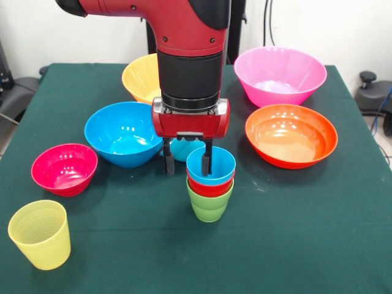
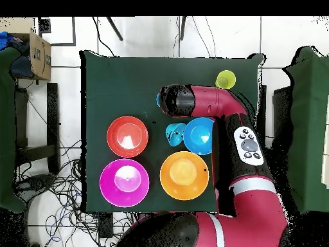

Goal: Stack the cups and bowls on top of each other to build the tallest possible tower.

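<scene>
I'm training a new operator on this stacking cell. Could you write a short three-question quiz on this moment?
1. True or false: the yellow cup is part of the tower.
2. Which cup tops the tower? A) lime green B) red C) light blue
3. Fill in: one of the gripper's fingers reaches inside the top cup, while the other hangs ____ it.

Key: 1 false, it stands alone near the table's corner; 2 C, the light blue cup; 3 outside.
</scene>
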`<state>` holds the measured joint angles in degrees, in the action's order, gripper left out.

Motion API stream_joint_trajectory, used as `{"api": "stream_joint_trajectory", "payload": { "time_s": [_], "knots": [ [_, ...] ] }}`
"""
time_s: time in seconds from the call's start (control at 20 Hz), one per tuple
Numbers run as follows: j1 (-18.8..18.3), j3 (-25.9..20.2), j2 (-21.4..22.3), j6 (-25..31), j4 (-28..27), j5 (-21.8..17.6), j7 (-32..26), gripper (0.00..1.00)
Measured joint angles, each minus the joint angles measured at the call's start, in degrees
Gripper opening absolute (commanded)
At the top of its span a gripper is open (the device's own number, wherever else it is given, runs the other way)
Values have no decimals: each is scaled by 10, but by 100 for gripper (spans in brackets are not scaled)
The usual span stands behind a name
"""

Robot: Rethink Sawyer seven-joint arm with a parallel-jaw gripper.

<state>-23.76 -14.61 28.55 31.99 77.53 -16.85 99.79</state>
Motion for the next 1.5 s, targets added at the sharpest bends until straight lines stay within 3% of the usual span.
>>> {"api": "stream_joint_trajectory", "payload": {
  "time_s": [0.65, 1.2, 1.5],
  "knots": [
    [0, 0, 5, 23, -2, 9, 0, 100],
    [1, 0, 13, 111, -41, 25, 0, 100],
    [7, 0, 10, 171, -95, 26, 0, 100]
  ]
}}
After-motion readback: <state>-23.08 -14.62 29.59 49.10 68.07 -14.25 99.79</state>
